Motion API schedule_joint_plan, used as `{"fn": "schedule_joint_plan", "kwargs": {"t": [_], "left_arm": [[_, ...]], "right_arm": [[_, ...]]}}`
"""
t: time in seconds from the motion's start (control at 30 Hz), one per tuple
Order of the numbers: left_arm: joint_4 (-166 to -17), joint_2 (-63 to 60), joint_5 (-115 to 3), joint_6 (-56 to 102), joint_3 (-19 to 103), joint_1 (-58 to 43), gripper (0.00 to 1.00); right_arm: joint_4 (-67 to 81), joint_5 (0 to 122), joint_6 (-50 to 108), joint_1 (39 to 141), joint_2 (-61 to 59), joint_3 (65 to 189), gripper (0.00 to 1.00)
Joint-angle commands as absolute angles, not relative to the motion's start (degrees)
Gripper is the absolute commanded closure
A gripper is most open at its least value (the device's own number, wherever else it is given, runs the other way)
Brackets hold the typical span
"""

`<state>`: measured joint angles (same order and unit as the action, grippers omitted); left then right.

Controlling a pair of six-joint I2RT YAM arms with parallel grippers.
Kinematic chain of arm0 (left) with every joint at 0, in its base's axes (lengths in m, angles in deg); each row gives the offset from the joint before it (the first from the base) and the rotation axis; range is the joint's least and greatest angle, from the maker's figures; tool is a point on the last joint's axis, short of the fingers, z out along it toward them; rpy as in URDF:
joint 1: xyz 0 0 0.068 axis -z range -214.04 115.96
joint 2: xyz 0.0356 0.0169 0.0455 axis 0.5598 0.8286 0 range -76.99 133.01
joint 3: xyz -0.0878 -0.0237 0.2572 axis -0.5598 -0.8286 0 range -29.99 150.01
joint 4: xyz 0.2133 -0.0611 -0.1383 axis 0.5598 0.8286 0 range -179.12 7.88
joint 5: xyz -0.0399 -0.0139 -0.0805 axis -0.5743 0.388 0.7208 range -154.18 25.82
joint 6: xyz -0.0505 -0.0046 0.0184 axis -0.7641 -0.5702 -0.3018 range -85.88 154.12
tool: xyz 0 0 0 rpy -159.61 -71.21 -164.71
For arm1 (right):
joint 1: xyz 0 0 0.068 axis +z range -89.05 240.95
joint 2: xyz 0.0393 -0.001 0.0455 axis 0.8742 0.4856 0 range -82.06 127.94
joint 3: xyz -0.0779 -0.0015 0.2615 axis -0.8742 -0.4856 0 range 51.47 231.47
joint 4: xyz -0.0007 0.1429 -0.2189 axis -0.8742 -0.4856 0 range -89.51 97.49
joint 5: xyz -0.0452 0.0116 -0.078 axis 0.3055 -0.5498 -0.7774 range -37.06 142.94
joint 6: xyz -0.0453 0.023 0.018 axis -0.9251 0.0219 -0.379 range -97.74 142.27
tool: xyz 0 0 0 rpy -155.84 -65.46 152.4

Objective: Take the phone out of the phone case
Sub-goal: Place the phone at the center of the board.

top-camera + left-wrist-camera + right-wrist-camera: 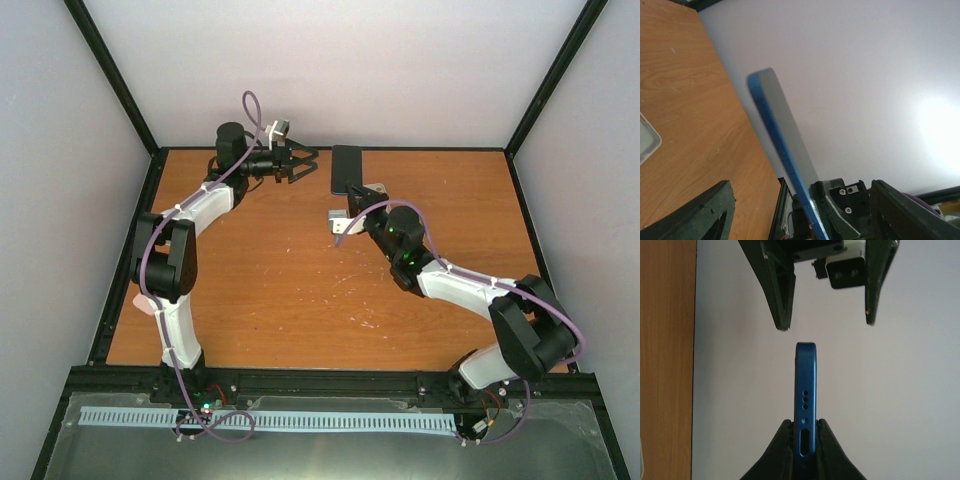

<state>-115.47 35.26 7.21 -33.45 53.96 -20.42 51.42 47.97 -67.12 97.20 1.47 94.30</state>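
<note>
My right gripper [352, 196] is shut on the bottom end of a blue-edged phone [346, 168] and holds it up off the table at the back middle. In the right wrist view the phone [805, 390] stands edge-on between my fingers [777, 450]. My left gripper [303, 162] is open and empty just left of the phone. Its two fingertips [781, 315] flank the space beyond the phone's far end without touching it. In the left wrist view the phone [785, 150] runs slantwise between my open fingers [700, 215]. A clear case [339, 225] lies on the table under the right wrist.
The wooden table [300, 290] is enclosed by pale walls with black frame posts [110, 75]. The clear case also shows at the left edge of the left wrist view [647, 140]. A black rail [330, 380] runs along the near edge by the arm bases.
</note>
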Motion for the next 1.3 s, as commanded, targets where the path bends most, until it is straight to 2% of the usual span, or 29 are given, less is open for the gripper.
{"fn": "schedule_joint_plan", "kwargs": {"t": [0.0,0.27,0.37,0.6,0.83,1.0,1.17,1.27], "left_arm": [[-118.52,37.11,10.18,-35.71,56.91,-19.34,0.27],[-115.51,38.11,9.47,-35.99,56.56,-18.84,0.32],[-115.92,38.29,9.34,-36.58,56.49,-18.80,0.40],[-118.61,38.87,8.59,-39.79,55.53,-18.62,0.65],[-118.38,38.16,7.38,-39.41,55.92,-18.66,0.84],[-118.39,37.69,6.71,-38.89,56.88,-18.79,0.93],[-118.41,36.50,5.39,-37.18,58.74,-20.02,0.97],[-116.26,36.00,4.46,-33.12,61.36,-21.03,0.97]], "right_arm": [[60.66,50.67,-70.50,98.35,3.31,95.27,0.97],[65.95,51.85,-72.83,98.99,7.55,96.85,0.97],[67.32,52.72,-73.56,99.17,8.74,96.96,0.97],[72.15,53.85,-76.45,99.51,11.06,95.75,0.96],[73.38,53.99,-76.74,99.53,10.81,95.03,0.89],[73.81,53.95,-76.19,99.53,9.73,93.58,0.61],[72.33,53.00,-74.26,99.53,6.73,89.22,0.09],[66.97,51.34,-70.46,99.51,2.78,85.92,0.02]]}}
